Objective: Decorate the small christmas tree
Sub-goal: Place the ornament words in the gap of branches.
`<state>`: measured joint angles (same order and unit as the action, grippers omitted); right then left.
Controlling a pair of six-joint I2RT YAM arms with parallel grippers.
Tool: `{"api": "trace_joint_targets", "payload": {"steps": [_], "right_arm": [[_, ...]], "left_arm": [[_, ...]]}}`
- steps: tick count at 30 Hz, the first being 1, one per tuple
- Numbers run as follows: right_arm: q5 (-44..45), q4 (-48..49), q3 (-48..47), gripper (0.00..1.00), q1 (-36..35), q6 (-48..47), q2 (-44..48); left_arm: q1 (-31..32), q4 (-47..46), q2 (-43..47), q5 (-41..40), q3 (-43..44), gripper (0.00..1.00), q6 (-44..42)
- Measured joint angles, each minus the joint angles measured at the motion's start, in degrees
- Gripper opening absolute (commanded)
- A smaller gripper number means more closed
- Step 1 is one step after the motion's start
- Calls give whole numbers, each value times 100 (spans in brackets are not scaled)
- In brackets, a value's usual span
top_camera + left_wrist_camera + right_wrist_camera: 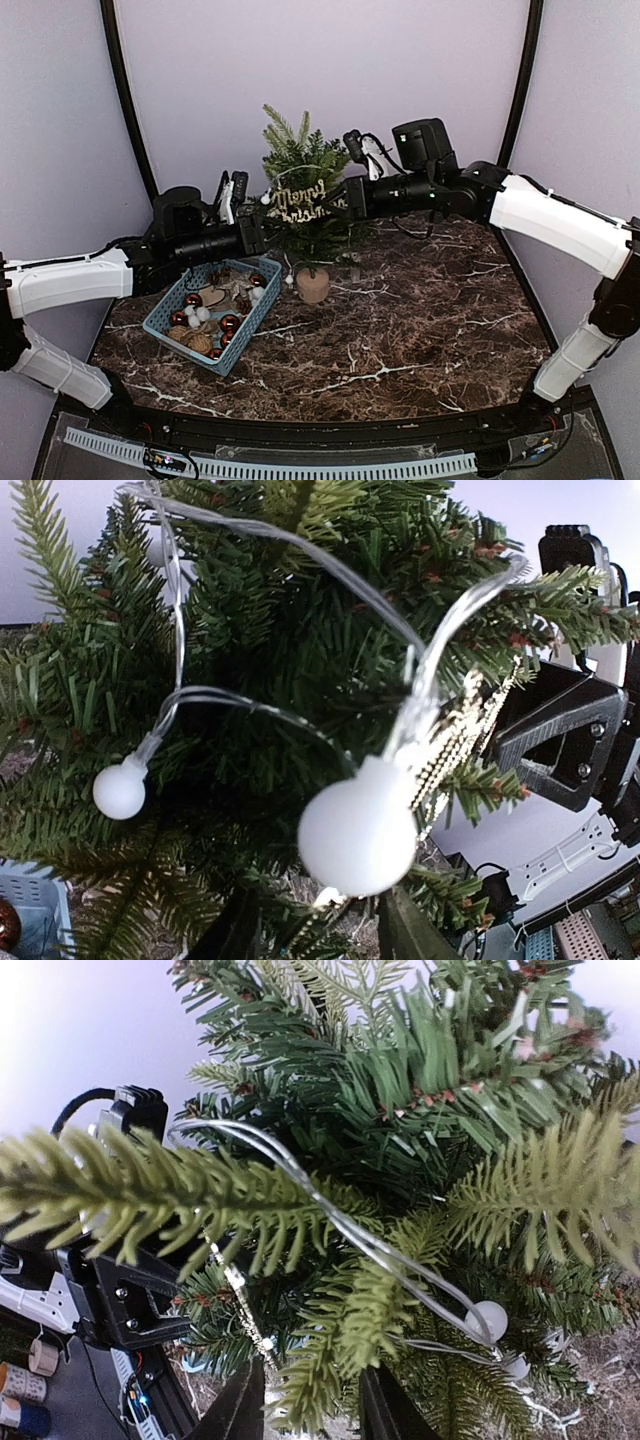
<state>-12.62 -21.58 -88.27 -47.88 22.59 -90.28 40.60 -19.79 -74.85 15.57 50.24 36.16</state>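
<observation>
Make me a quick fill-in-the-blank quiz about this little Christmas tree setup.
The glittery sign on the tree reads Merry ____.
The basket holding ornaments is coloured ____.
The round bulbs hanging in the tree are ____.
Missing words: Christmas; blue; white.
</observation>
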Motion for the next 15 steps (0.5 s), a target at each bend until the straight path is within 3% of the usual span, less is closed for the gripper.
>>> {"api": "trace_joint_targets", "payload": {"steps": [8,15], "right_arm": [[72,26,138,49,4,39,229],[125,39,214,58,4,37,450]], "left_arm": [[-31,195,258,-116,-63,69,-48],[-37,398,535,-232,-83,78,-118]]}}
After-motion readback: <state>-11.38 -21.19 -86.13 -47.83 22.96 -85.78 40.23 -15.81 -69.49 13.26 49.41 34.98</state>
